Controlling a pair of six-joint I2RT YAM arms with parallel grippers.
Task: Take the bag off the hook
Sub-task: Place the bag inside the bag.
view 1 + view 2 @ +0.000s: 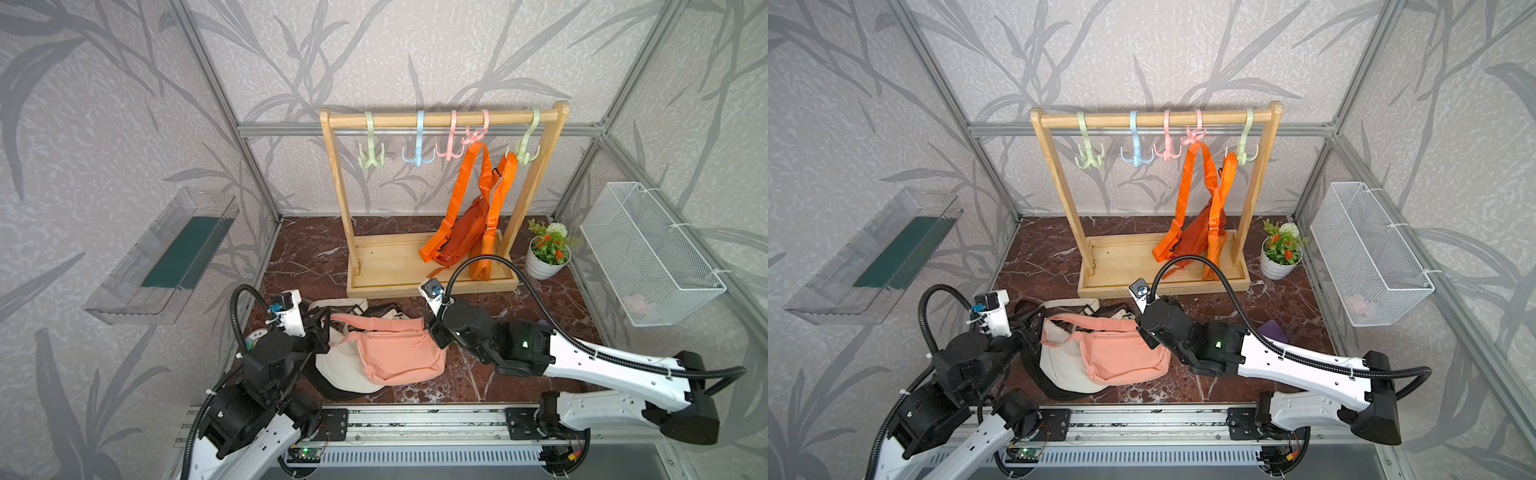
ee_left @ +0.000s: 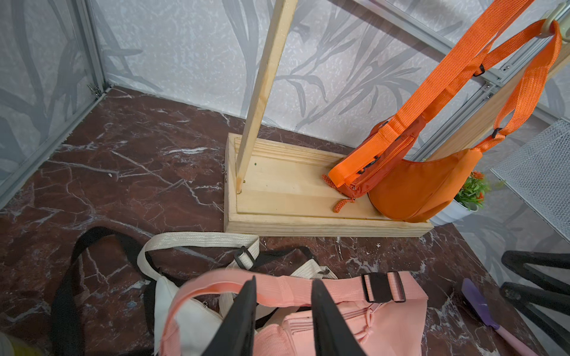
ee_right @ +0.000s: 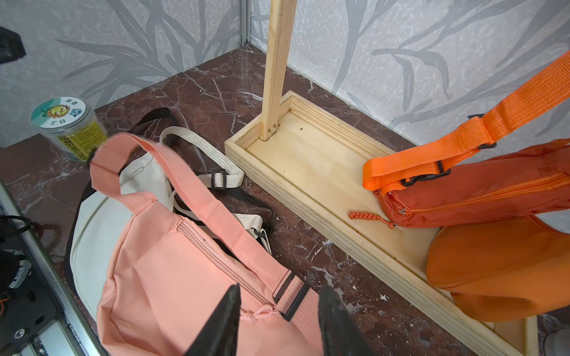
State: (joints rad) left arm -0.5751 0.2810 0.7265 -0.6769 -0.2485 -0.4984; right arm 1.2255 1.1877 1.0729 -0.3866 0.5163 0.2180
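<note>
1. Step in hand (judged): release of the pink bag (image 1: 395, 353) onto the table (image 1: 307, 257), on top of the cream bag (image 1: 340, 365). To do it well, both grippers part fully and rise straight up, so that no jaw snags the pink strap (image 2: 287, 291) or lifts the bag again.
2. Left gripper (image 2: 284, 280): jaws moderately apart; the pink strap crosses the gap between them, not pinched.
3. Right gripper (image 3: 282, 287): jaws apart, poised over the buckle end of the pink bag; nothing clamped.
4. Pink bag: lies flat on the table in front of the wooden rack (image 1: 440, 118), clear of every hook; it sits between the two grippers, with the left at its strap side and the right at the opposite end.
5. Two orange bags (image 1: 465, 232) (image 1: 482, 266): hang by their straps from the pink hook (image 1: 476, 135) and the green hook (image 1: 525, 151); their bodies reach down to the rack's base; both are well apart from the grippers. Taking either off probably calls for lifting the strap loop up over the prong, not pulling it outward.
</note>
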